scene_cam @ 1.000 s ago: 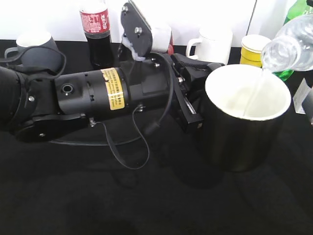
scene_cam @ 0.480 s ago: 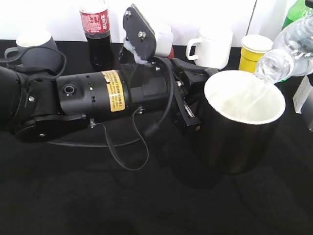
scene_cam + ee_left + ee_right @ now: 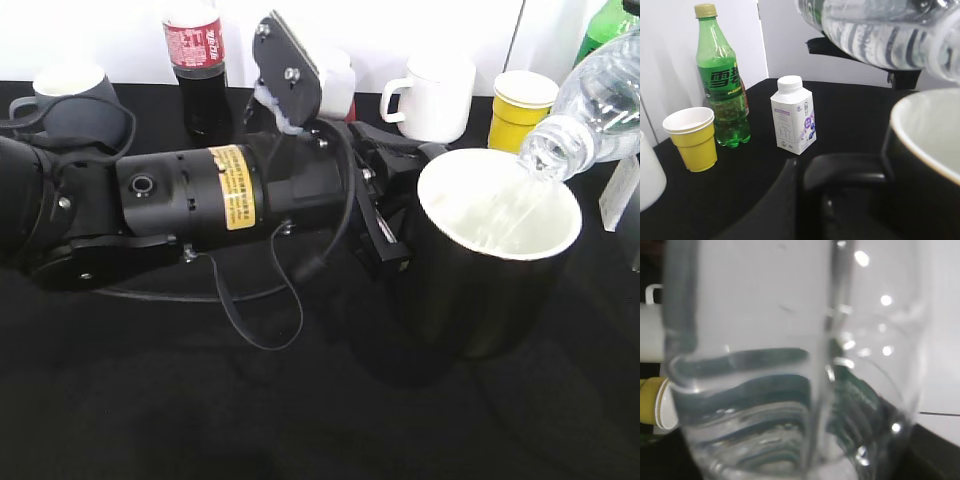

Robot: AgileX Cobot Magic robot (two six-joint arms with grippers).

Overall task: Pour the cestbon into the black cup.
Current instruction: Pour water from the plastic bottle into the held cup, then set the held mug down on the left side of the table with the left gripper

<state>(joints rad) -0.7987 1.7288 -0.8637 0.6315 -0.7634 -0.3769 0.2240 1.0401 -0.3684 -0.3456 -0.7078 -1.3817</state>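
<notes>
The black cup, glossy with a white inside, stands right of centre. My left gripper is shut on its handle. The cestbon, a clear ribbed bottle, is tilted at the upper right with its mouth over the cup's rim, and water runs into the cup. It also shows overhead in the left wrist view. In the right wrist view the bottle fills the frame, its green label at the right. My right gripper's fingers show dark and blurred low on either side of it.
At the back stand a cola bottle, a grey mug, a white mug, a yellow paper cup and a green soda bottle. A small white carton stands near them. The cloth is black.
The cestbon has dropped lower and nearer the cup's rim, and the poured stream has shifted with it. The left arm and cup have hardly moved.
</notes>
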